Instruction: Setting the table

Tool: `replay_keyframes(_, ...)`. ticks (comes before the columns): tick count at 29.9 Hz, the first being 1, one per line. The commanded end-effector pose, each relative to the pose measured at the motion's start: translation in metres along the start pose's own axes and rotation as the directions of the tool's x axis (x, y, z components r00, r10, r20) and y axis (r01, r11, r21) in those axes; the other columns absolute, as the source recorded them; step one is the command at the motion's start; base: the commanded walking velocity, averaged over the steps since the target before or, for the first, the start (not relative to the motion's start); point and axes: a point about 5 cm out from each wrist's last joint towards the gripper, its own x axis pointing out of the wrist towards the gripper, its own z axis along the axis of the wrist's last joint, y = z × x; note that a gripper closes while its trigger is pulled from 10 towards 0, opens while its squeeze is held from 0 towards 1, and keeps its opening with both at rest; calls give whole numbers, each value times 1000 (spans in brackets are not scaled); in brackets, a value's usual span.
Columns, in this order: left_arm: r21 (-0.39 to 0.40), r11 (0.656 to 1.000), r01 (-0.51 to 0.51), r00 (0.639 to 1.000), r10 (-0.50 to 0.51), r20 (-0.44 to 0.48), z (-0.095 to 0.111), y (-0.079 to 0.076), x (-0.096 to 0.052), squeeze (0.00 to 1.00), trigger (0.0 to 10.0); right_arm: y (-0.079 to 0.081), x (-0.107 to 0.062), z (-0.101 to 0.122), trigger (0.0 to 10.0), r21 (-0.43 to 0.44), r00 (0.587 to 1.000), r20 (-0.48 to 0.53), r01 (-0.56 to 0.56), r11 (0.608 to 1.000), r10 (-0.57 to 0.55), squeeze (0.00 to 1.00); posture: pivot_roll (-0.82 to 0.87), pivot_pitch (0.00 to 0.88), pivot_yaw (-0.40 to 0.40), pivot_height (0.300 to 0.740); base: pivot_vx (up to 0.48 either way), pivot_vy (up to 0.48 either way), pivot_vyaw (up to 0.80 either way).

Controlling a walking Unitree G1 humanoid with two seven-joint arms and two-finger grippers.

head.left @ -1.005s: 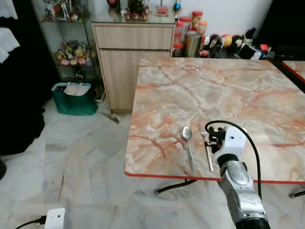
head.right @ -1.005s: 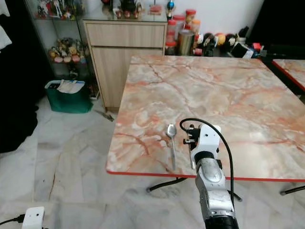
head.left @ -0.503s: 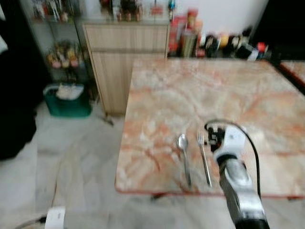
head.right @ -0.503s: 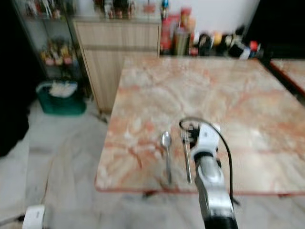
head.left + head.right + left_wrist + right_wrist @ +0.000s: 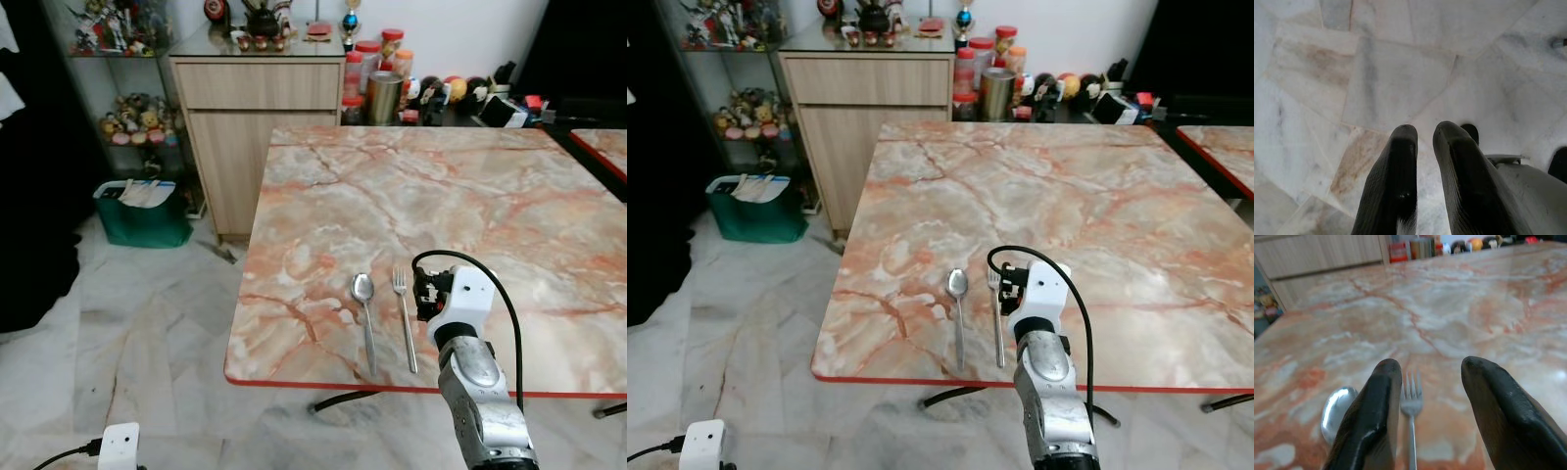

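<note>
A silver fork point(image 5: 403, 313) and a silver spoon point(image 5: 364, 315) lie side by side, handles toward me, near the front edge of the pink marble table point(image 5: 470, 186). My right gripper point(image 5: 1431, 364) hovers low over the table just right of the fork and is open. In the right wrist view the fork point(image 5: 1411, 406) lies between and beyond its black fingers point(image 5: 1378, 401), and the spoon point(image 5: 1337, 411) lies to one side. My left gripper point(image 5: 1425, 128) hangs over the marble floor, shut with nothing in it.
A wooden cabinet point(image 5: 260, 108) stands beyond the table's far left corner, with jars and tins point(image 5: 382, 73) beside it. A green bin point(image 5: 142, 211) sits on the floor to the left. A second red-edged table point(image 5: 602, 147) is at the right.
The whole view has shifted and was blurred half a second ago, so the camera moved. Fork and spoon lie as before, and the right gripper has come down lower beside the fork.
</note>
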Motion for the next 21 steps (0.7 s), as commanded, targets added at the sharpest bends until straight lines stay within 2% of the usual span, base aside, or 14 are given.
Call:
replay_keyframes(1, 1, 1000, -2, 1000, 2, -19, -4, 2, -1, 0, 10000, -3, 1, 4, 10000, -9, 1000, 0, 17, 1000, -17, 1000, 2, 86, -26, 740, 0, 0, 0)
replay_keyframes(9, 1, 1000, 1, 1000, -1, -20, -4, 1, -1, 0, 10000, -20, 3, -1, 10000, -14, 996, -57, 65, 998, -66, 1000, -5, 87, -27, 740, 0, 0, 0)
replay_keyframes(10, 1, 1000, 1, 1000, -1, -20, -4, 1, -1, 0, 10000, -19, 3, -3, 10000, -17, 995, -75, 60, 998, -61, 0, -6, 89, -27, 740, 0, 0, 0)
replay_keyframes(16, -1, 1000, 2, 1000, -2, -21, -4, 1, 0, 0, 10000, -17, 2, -10, 10000, -15, 987, -145, 64, 998, -66, 0, -3, 91, -29, 740, 0, 0, 0)
replay_keyframes(17, -1, 1000, 1, 1000, -1, -21, -4, 1, 0, 0, 10000, -13, 3, -12, 10000, -12, 984, -174, 39, 999, -40, 0, -4, 91, -29, 740, 0, 0, 0)
replay_keyframes(21, -1, 1000, 0, 1000, 0, -21, -4, 1, 0, 0, 10000, -6, 4, -12, 10000, -10, 983, -182, -9, 1000, 7, 0, -3, 91, -29, 740, 0, 0, 0)
